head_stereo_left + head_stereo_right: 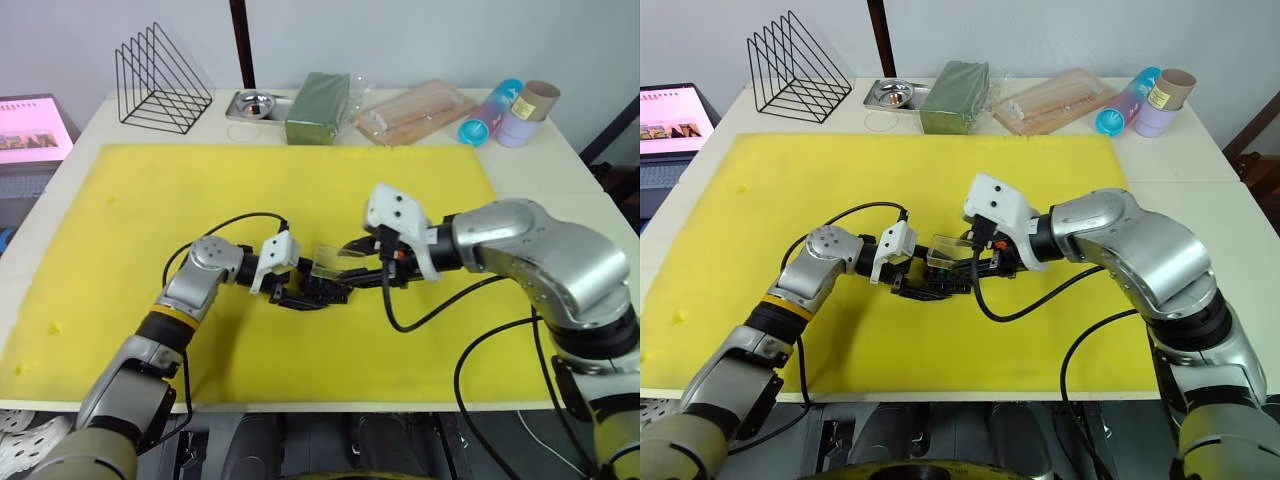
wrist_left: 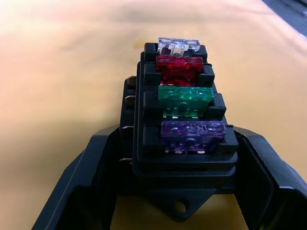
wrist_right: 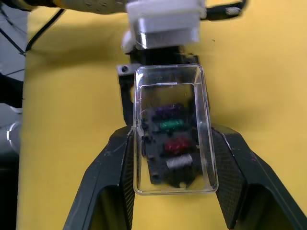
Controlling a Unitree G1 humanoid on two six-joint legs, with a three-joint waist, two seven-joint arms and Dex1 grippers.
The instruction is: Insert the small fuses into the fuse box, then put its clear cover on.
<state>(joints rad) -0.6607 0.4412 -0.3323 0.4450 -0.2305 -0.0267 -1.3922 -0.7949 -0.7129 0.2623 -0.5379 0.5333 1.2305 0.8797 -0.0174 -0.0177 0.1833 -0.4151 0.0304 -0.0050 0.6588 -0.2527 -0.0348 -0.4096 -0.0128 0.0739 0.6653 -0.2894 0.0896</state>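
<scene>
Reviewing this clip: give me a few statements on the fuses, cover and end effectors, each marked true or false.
1. All four fuses sit in the fuse box. True.
2. The right end effector holds the clear cover. True.
3. The cover is already seated on the box. False: it is above the box, in the right end effector.
4. The left end effector is empty. False: its fingers grip the box on both sides.
5. The fuse nearest the left wrist is red. False: purple is nearest, then green, red and pale grey.
</scene>
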